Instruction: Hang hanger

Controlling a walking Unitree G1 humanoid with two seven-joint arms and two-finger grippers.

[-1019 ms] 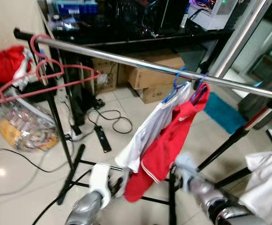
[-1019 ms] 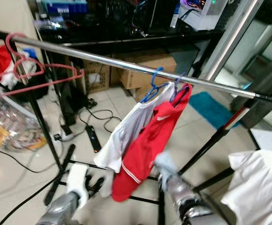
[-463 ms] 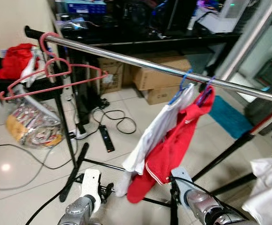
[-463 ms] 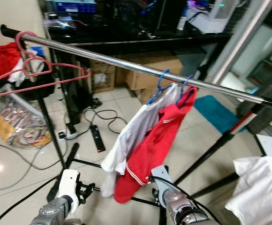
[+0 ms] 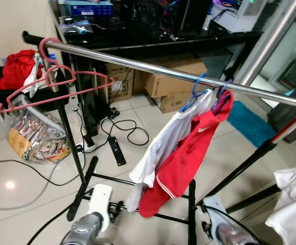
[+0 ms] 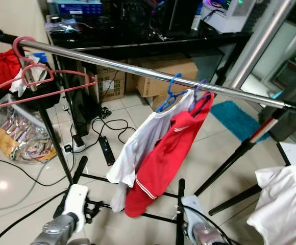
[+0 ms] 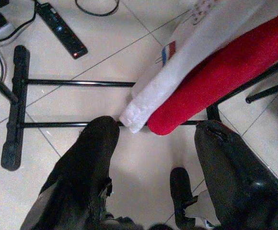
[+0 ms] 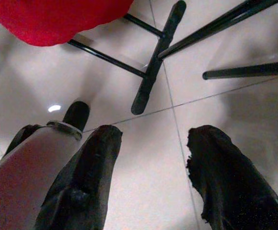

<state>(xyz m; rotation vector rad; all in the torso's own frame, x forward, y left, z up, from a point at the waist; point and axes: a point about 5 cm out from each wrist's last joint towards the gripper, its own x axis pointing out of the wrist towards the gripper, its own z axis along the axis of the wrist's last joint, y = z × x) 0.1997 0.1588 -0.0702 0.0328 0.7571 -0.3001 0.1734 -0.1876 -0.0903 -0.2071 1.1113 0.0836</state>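
A chrome rail (image 5: 158,68) runs across a black clothes rack. Near its right end a blue hanger (image 5: 193,95) carries a white shirt (image 5: 166,148), and beside it a purple hanger (image 5: 220,98) carries a red shirt (image 5: 186,161). An empty pink hanger hangs at the rail's left end. My left gripper (image 7: 153,136) is open and empty, low over the floor, just short of the shirts' hems. My right gripper (image 8: 151,141) is open and empty too, above the tiles by the rack's foot bar (image 8: 153,62).
Cardboard boxes (image 5: 171,84) sit under a dark desk (image 5: 153,43) behind the rack. A power strip (image 5: 116,151) and cables lie on the tiles, a plastic bag (image 5: 33,140) and red clothes (image 5: 14,69) at the left. White cloth (image 5: 293,204) is at the right.
Both arms have dropped lower, the right one sinking towards the bottom edge. The head view has shifted a little. The shirts and hangers on the rail hang as before.
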